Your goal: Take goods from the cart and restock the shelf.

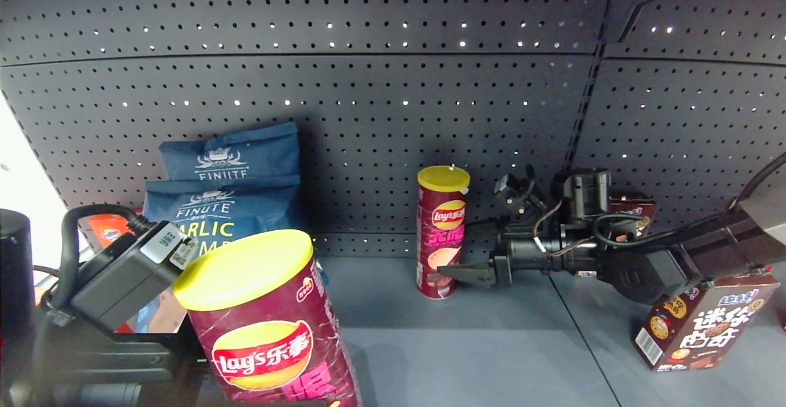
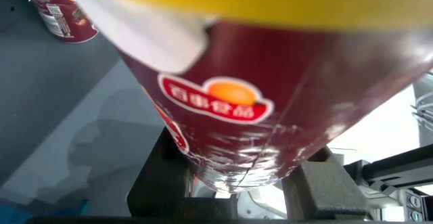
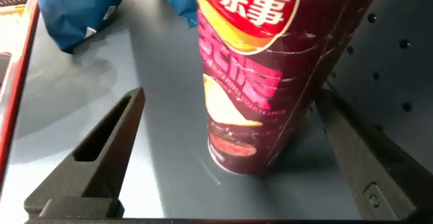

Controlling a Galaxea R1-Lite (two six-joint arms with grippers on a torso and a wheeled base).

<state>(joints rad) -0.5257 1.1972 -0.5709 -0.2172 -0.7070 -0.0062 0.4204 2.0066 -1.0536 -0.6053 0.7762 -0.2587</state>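
Up front of the grey shelf, the held chip can sits tilted, pinched near its base by the left gripper. Farther back, the standing can is upright between the right gripper's spread fingers, so a crooked withdrawal could clip and topple it.

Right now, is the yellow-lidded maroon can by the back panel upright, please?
Upright: the yellow-lidded maroon can rests on its base, lid on top.

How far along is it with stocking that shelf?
Done: one chip can stands upright on the shelf, the right gripper open on either side of it. In hand: a second can, held in the left gripper. Left: setting that one down.
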